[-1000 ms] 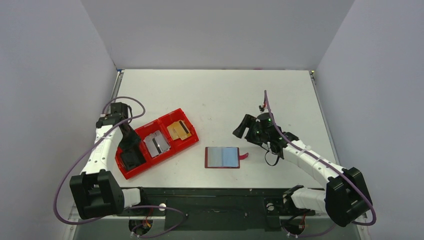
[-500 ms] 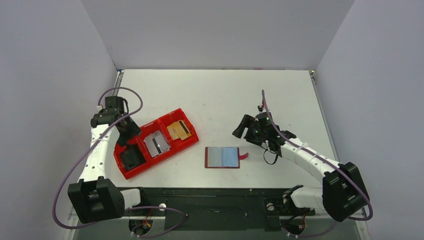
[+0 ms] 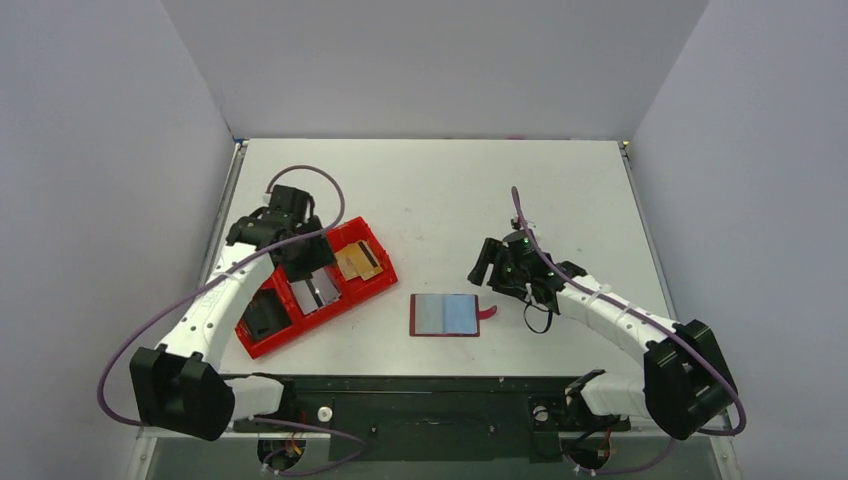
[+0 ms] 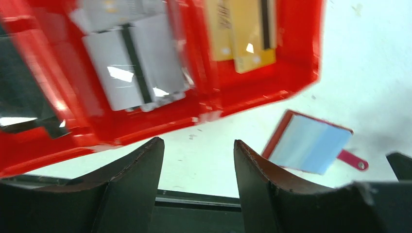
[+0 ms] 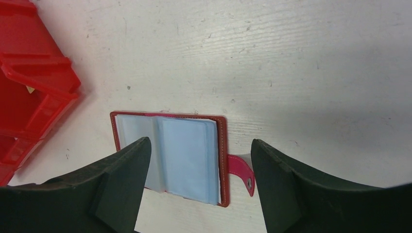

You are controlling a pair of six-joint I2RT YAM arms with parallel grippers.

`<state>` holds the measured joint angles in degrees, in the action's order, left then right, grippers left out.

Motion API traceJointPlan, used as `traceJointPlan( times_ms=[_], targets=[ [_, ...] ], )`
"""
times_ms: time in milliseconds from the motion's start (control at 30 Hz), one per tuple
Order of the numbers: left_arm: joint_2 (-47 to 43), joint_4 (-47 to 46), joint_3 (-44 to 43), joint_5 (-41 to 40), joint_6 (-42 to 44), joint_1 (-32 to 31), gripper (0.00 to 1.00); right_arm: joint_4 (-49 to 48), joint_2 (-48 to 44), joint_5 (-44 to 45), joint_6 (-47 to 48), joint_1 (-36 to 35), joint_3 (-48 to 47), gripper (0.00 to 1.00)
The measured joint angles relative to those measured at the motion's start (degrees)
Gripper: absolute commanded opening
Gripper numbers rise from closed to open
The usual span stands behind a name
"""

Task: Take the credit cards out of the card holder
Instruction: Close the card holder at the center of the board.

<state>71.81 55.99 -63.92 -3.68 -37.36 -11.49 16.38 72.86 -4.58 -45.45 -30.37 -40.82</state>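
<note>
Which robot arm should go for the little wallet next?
Right. The right gripper hangs open just beside the wallet, and its wrist view shows the wallet framed between its fingers. The left gripper is farther off, open over the red tray.

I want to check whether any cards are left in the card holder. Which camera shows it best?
The right wrist view: the card holder lies open, close and sharp, its grey-blue pockets showing no card. The top external view shows it whole but small. The left wrist view shows it blurred, off to one side.
</note>
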Motion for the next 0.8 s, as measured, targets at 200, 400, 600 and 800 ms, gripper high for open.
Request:
traceJointPlan(
  times_ms=[200, 400, 600, 800],
  targets=[
    [4.2, -4.6, -1.9, 2.5, -1.7, -12.7, 0.53, 3.1, -2.1, 4.6, -0.2, -1.4, 0.1, 0.70],
    [9.8, -10.4, -1.9, 5.2, -3.5, -22.8, 0.53, 5.6, -4.6, 8.7, -1.8, -4.9, 1.1, 0.69],
    [15.1, -16.8, 1.2, 7.3, -4.7, -28.7, 0.53, 7.3, -6.3, 10.9, -3.8, -8.2, 1.3, 0.64],
    [18.4, -21.6, 5.1, 8.8, -5.7, -30.6, 0.53, 7.6, -5.5, 11.8, -5.7, -12.2, 1.3, 0.58]
  ],
)
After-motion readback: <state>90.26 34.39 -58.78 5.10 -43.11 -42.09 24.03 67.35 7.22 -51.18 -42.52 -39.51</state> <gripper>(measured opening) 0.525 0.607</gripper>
